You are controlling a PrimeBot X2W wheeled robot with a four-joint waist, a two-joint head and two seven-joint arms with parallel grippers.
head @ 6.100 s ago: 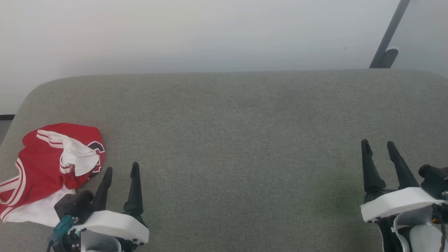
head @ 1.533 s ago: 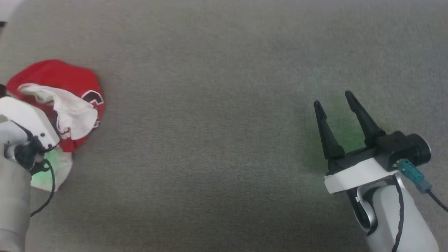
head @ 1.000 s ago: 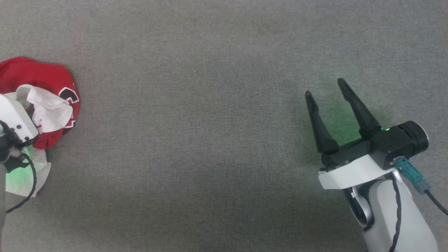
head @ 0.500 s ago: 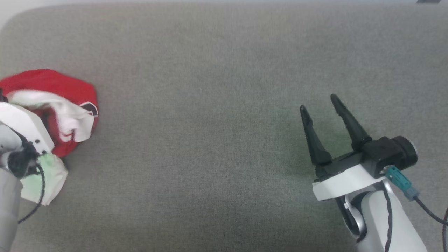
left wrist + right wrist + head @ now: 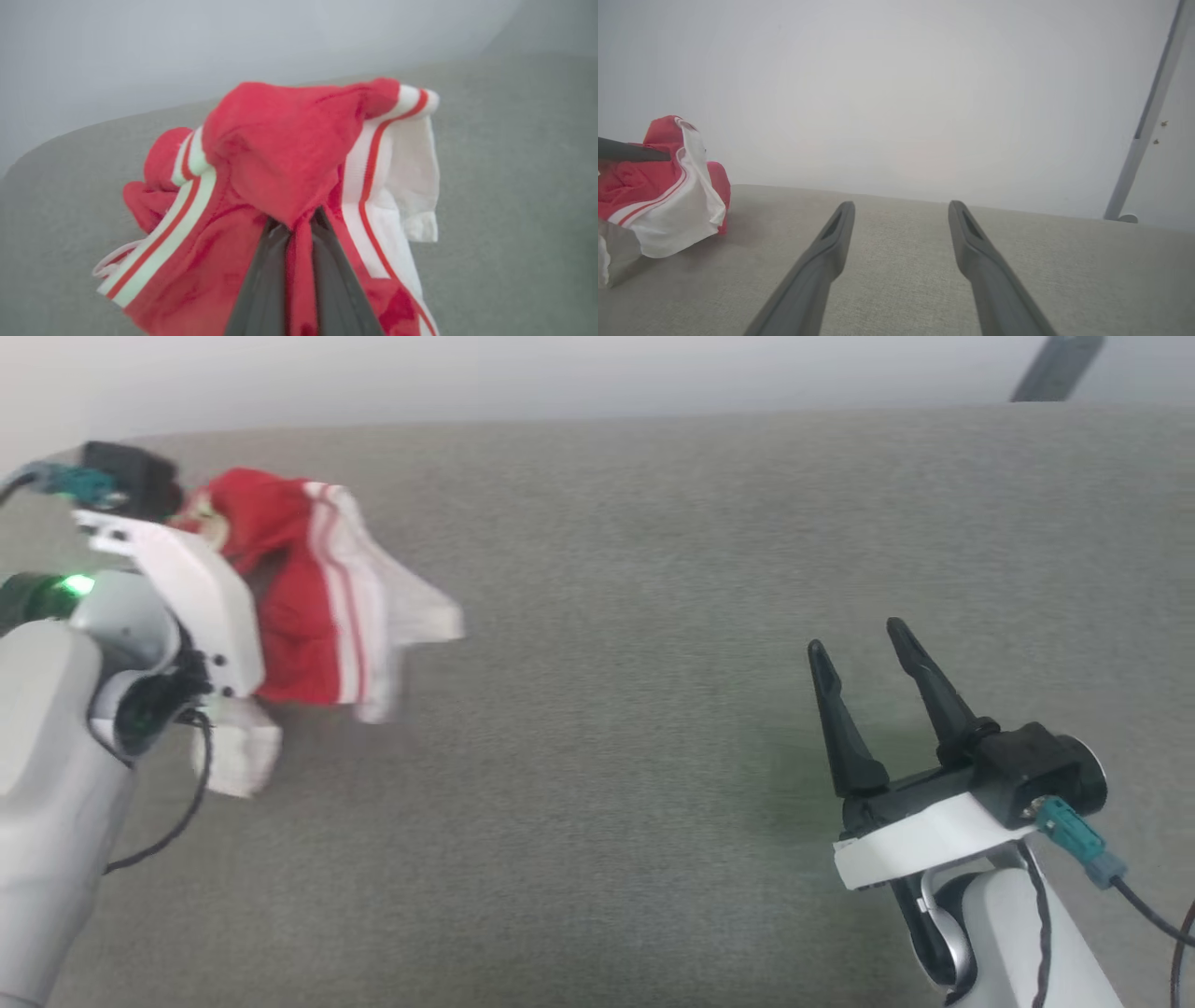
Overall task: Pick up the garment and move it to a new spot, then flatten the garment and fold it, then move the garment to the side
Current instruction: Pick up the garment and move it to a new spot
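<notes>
The garment (image 5: 308, 607), a red shirt with white sleeves and red-and-white striped trim, hangs bunched above the left part of the grey padded surface (image 5: 607, 709). In the left wrist view my left gripper (image 5: 296, 223) is shut on a fold of the garment's (image 5: 280, 154) red fabric, and cloth drapes over both fingers. Its number print is hidden in the folds. At the lower right my right gripper (image 5: 859, 653) stands open with nothing in it, far from the shirt. The right wrist view has the garment (image 5: 668, 200) at its left edge, beyond the open right gripper (image 5: 901, 207).
A pale wall rises behind the surface's back edge (image 5: 597, 418). A grey metal post (image 5: 1148, 116) leans at the far right, also in the head view as the post (image 5: 1055, 369). Bare grey padding stretches between the two arms.
My left gripper has shut on the garment and raised it off the surface, so it now hangs bunched. The head camera has tilted, bringing the wall into view. The right gripper stays open.
</notes>
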